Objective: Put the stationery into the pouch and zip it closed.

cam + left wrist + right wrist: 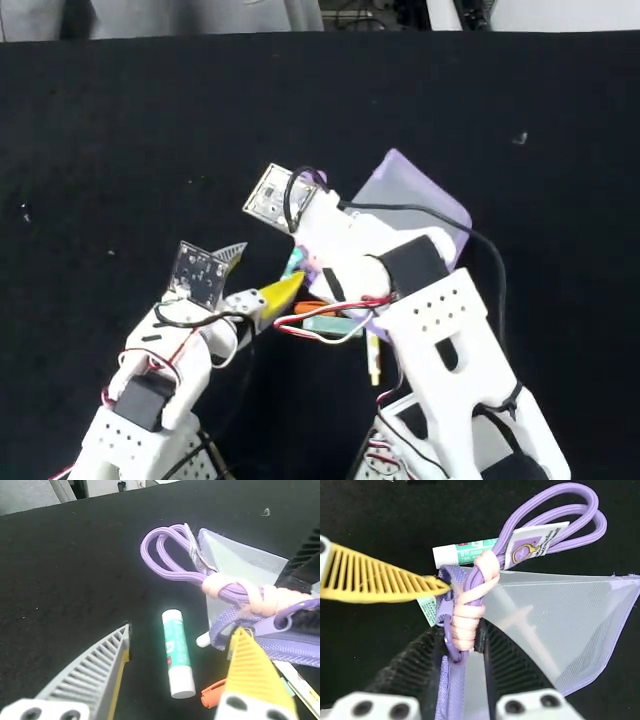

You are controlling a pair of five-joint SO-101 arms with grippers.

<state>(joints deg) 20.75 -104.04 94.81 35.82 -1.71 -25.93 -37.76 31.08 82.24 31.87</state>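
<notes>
The desk is black all over, and near its middle sits the purple mesh pouch, partly under the right arm. A looped purple cord, bound with a pale wrap, trails from the pouch's zipper end. The right jaws are clenched on the pouch at that end, one black jaw on each side of the zipper strip. Just beside the pouch a green and white glue stick lies flat on the desk, with an orange pen near its foot. The left jaws stand released, spread around the glue stick, and the tip of the yellow jaw touches the pouch by the zipper.
</notes>
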